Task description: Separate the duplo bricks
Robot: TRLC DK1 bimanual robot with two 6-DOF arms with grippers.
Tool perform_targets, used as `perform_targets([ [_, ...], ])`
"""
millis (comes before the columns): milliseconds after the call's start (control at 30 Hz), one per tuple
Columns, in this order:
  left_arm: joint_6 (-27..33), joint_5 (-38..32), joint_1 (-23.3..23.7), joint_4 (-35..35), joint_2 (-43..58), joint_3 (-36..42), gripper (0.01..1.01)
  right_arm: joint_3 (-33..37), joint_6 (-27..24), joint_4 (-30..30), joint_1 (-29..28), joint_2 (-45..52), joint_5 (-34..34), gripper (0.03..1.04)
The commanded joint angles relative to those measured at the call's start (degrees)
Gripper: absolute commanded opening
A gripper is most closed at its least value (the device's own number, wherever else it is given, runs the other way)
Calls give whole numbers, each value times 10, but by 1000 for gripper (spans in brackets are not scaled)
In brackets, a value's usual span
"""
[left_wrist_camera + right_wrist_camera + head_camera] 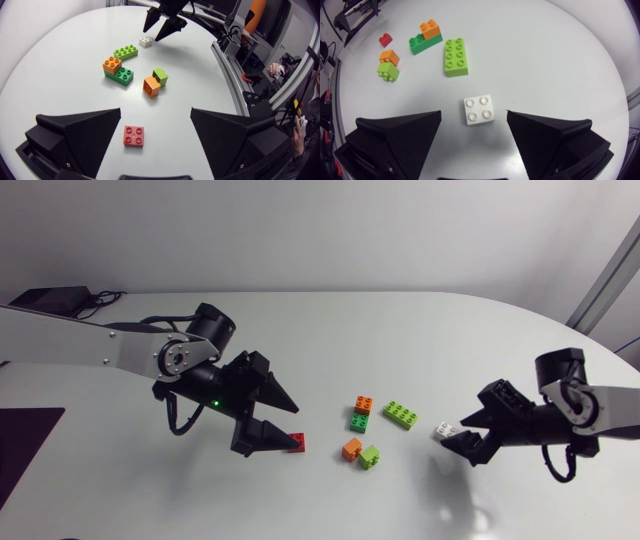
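Our left arm (120, 350) comes in over the white table (330, 330) with its jaws spread wide, and the red brick (134, 135) lies flat on the table between them, gripped by neither side. Our right arm (600, 410) holds its jaws wide as well, with the white brick (479, 109) on the table between their tips and free of both. The remaining bricks sit between the two arms. An orange brick (364, 404) is stacked on one end of a dark green brick (359, 421). Just beside that pair, towards the white brick, lies a long lime brick (401, 414). Nearer the red brick, a small orange brick (351, 448) and a small lime brick (370, 457) touch each other.
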Motion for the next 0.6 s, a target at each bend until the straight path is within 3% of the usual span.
perform_targets([
  [0,-20,-2,-9,2,-7,-2,975,56,-6,-39,9,-44,-5,998],
  [233,-44,-17,-36,2,-7,11,975,130,18,-126,125,-52,2,995],
  [400,-47,-21,-42,14,0,4,975,109,13,-127,209,-30,21,989],
  [567,-47,-24,-40,24,2,-4,975,95,11,-113,248,7,32,933],
])
